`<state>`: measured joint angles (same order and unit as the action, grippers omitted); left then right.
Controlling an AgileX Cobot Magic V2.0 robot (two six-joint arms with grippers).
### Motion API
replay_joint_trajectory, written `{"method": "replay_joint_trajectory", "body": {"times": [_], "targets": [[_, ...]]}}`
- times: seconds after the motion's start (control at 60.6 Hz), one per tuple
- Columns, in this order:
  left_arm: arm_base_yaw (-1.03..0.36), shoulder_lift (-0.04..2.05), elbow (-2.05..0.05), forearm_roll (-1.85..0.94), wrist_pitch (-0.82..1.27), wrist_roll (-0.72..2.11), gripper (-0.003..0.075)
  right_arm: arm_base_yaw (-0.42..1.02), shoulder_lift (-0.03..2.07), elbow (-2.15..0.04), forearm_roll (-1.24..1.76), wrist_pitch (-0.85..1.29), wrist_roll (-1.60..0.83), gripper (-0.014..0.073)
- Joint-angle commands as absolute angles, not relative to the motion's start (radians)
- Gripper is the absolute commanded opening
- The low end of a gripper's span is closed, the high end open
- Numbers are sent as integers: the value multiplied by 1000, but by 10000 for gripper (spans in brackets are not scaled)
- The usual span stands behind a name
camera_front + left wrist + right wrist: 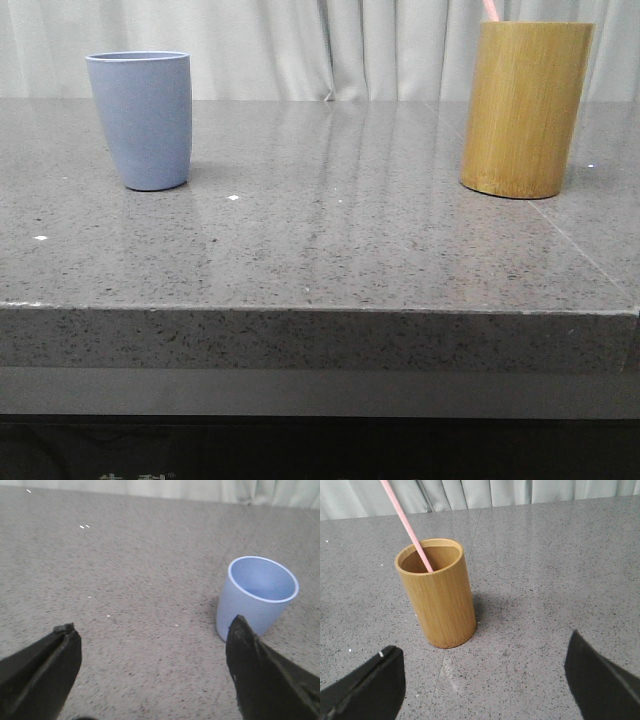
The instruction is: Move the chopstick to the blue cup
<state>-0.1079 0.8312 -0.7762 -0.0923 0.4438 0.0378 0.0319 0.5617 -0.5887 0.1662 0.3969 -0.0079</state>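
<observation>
1. Front view: the blue cup (140, 120) stands upright at the left of the grey table (330, 250), well apart from the bamboo holder (525, 108) at the right. A pink tip of the chopstick (490, 9) pokes above the holder's rim.
2. Left wrist view: my left gripper (152, 672) hangs spread and empty above the table, the blue cup just beside one finger, its inside bare.
3. Right wrist view: my right gripper (485, 680) is spread wide, holding nothing, short of the holder. The chopstick leans inside it against the rim. I judge the pick-up not yet begun; next I must bring the right gripper to the exposed shaft and pinch it.
</observation>
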Motion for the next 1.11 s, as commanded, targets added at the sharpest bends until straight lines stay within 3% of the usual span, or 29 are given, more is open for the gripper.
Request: {"method": "replay_joint_trajectory", "body": {"times": [0.0,0.248,0.462,0.661,1.09], "targets": [[-146,948,-953,-104,504,36,590,26,569,-623,162,327,-16,655],[-220,1275,-1355,-104,842,36,590,26,569,-623,162,327,-16,655],[-240,1489,-1569,-100,937,50,590,26,569,-623,162,327,-16,655],[-242,1621,-1687,-102,1008,59,572,26,569,-623,162,327,-16,655],[-299,1782,-1775,-97,1066,112,421,26,569,-623,162,327,-16,655]]}}
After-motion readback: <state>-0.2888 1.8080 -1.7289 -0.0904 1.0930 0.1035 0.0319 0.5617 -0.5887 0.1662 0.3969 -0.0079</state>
